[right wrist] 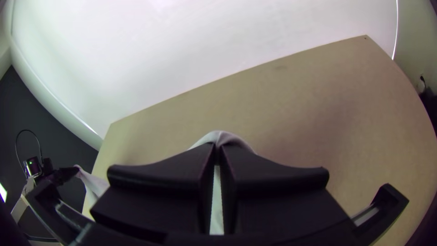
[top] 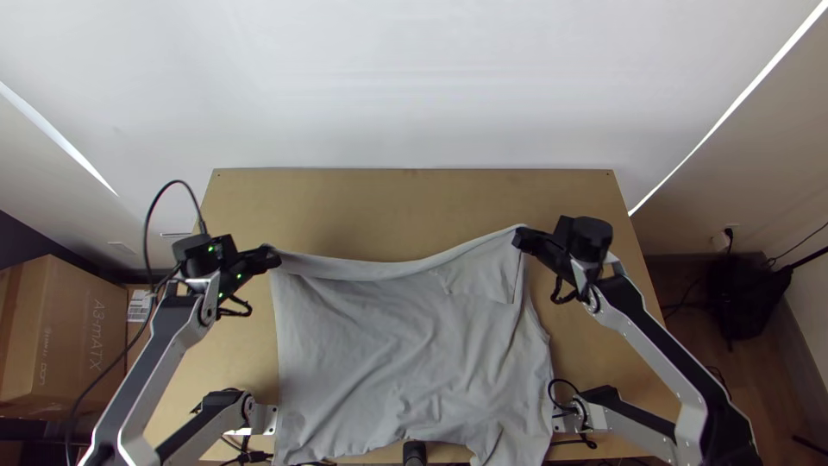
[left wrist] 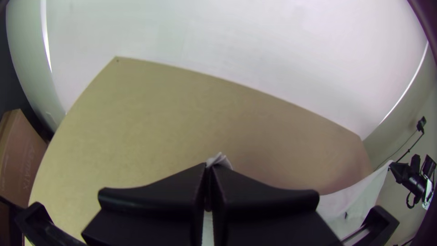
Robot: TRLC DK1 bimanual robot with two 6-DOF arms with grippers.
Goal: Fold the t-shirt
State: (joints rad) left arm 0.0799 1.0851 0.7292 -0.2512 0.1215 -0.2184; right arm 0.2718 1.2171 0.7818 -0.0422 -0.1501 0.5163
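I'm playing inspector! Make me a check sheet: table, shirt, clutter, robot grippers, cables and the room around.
Surface: light wooden table, partly covered by the shirt.
Job's things: the grey shirt is spread and wrinkled, its far edge dipping between the grippers.
Clutter: cardboard box beyond the table's left edge.
Grippers: left gripper shut on the shirt's far left corner; right gripper shut on its far right corner.
Cables: black cable loops above the left arm.
Surroundings: white wall beyond the table.

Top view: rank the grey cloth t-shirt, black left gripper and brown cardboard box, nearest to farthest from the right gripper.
1. T-shirt: held by the right gripper.
2. Left gripper: at the T-shirt's left corner.
3. Box: left of the table.
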